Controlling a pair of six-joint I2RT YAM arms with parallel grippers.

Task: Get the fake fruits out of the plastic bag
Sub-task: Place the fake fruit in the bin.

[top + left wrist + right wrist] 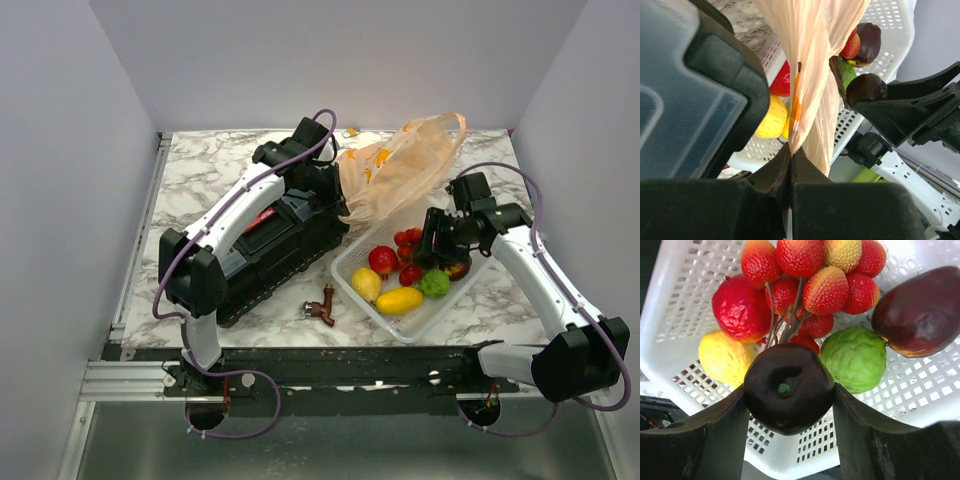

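Note:
My left gripper (pixel 790 152) is shut on a fold of the plastic bag (pixel 812 75), the tan translucent one with banana print. In the top view the bag (pixel 405 160) hangs from that gripper (pixel 338 195) at the back of the white mesh basket (pixel 352 262). My right gripper (pixel 788 390) is shut on a near-black plum (pixel 788 387) well above the basket floor. In the top view this gripper (pixel 432 248) is over the basket's right half. In the basket lie a red berry cluster (pixel 815 275), red apple (pixel 740 307), lemon (pixel 725 357), lime (pixel 854 358) and yellow mango (pixel 399 300).
A maroon-brown glossy fruit (pixel 920 312) lies in the basket's right corner. A black toolbox (pixel 275 240) stands under my left arm, a little way off the basket's left side. A small brown object (pixel 322 305) lies on the marble table in front of it.

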